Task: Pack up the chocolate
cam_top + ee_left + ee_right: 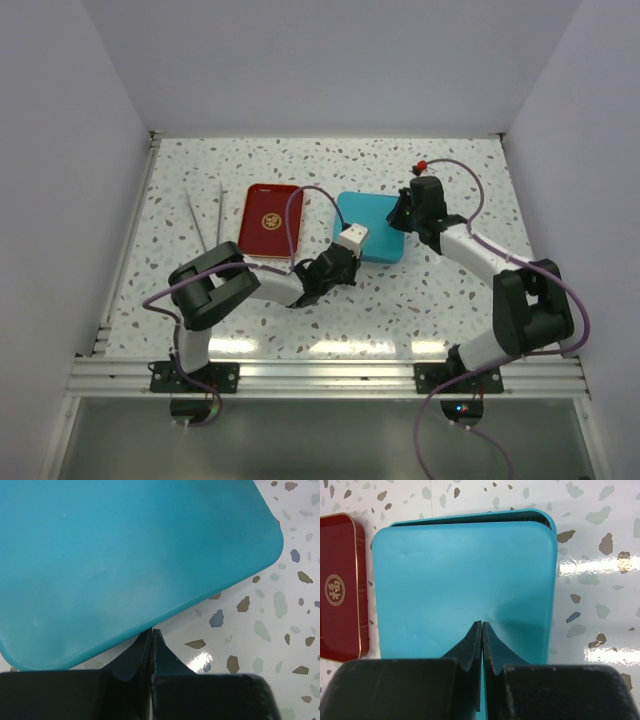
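No chocolate shows in any view. The teal square tin (370, 227) lies at mid table with its flat teal lid (465, 580) on it; the lid sits slightly off, so a dark strip of the tin's far rim (470, 520) shows. My left gripper (152, 631) is shut and empty, its tips at the tin's edge (125, 555); in the top view it (356, 240) is at the tin's near-left side. My right gripper (481, 623) is shut and empty, its tips over the lid; in the top view it (399, 217) is at the tin's right side.
A red rectangular tray with a gold emblem (270, 222) lies just left of the tin, also in the right wrist view (340, 585). Two thin metal sticks (203, 215) lie further left. White walls close in the speckled table (450, 300) on three sides.
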Available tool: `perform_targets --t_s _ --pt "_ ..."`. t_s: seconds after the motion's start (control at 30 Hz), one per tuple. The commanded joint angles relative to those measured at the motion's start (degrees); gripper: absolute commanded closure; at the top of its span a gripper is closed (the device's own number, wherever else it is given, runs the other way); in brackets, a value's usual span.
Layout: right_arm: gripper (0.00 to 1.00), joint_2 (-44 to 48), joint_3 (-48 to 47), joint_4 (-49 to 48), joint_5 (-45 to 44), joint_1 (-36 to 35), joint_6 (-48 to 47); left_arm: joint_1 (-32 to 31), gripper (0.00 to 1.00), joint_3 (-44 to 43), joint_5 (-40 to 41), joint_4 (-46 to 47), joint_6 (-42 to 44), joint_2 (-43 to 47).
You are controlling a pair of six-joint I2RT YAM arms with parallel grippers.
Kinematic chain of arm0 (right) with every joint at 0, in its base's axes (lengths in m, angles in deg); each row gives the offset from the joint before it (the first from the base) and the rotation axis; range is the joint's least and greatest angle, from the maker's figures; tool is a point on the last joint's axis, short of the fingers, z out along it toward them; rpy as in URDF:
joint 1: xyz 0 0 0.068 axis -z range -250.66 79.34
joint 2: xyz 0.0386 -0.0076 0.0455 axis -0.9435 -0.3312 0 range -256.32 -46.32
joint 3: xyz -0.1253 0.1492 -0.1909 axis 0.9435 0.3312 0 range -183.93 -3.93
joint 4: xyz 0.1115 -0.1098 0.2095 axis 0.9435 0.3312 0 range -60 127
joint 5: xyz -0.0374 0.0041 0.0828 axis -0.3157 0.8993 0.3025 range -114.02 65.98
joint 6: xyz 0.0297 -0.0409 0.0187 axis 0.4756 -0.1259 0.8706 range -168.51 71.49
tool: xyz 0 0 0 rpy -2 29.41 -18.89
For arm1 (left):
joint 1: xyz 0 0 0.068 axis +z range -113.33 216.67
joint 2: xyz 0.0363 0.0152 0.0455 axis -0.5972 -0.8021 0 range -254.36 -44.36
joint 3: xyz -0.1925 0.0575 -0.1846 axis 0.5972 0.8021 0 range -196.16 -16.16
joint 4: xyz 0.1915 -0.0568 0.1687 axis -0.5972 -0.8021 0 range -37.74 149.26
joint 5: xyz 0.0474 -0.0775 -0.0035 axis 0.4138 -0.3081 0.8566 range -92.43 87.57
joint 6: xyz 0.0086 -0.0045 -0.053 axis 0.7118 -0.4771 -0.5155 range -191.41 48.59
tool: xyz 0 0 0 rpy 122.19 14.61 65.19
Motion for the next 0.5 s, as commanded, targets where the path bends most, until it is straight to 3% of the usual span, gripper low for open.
perform_targets --t_s 0.0,0.47 --pt "1.00 2.12 -0.26 0.58 -1.29 0.16 -0.27 -0.34 1.00 -2.45 0.05 5.54 -1.25 -0.70" --pt "1.00 2.30 0.44 0.58 -1.64 0.07 -0.36 -0.25 1.00 -4.74 1.02 7.65 -2.30 -2.20"
